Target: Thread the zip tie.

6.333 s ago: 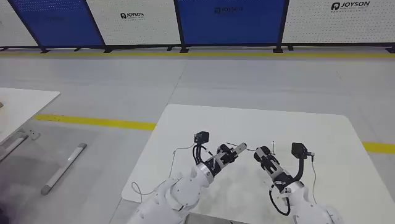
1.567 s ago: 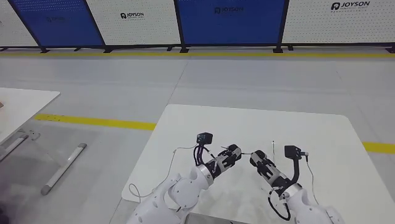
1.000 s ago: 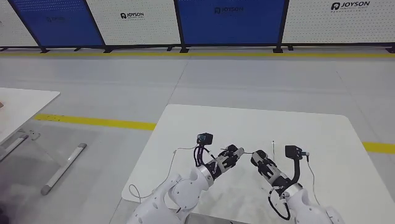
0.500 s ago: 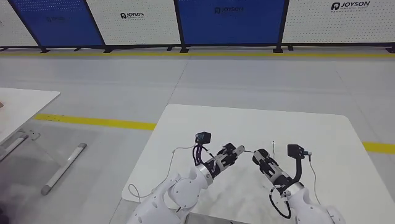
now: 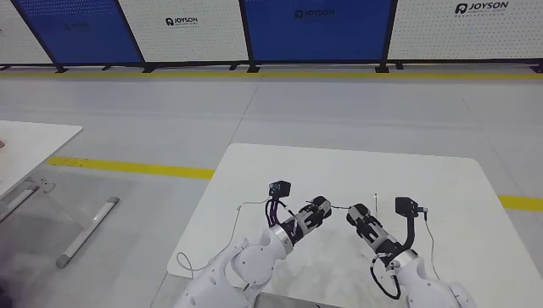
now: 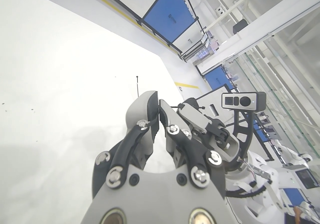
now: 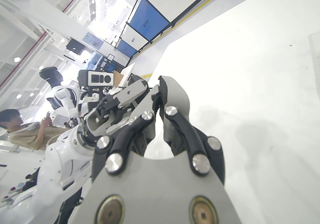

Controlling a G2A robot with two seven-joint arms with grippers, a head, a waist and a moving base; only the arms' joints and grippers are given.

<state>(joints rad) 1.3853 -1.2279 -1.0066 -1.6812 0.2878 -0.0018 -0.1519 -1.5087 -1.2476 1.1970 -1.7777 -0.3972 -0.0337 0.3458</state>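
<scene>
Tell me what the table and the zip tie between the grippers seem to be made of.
Zip tie: likely black plastic; a thin dark strip, finish too small to judge. Table: smooth white top, low sheen, perhaps laminate or board.

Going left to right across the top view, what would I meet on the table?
left camera → left end effector → zip tie → right end effector → loose tie → right camera

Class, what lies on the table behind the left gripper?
A thin black spare zip tie lies on the white table; the left gripper covers its near end.
</scene>
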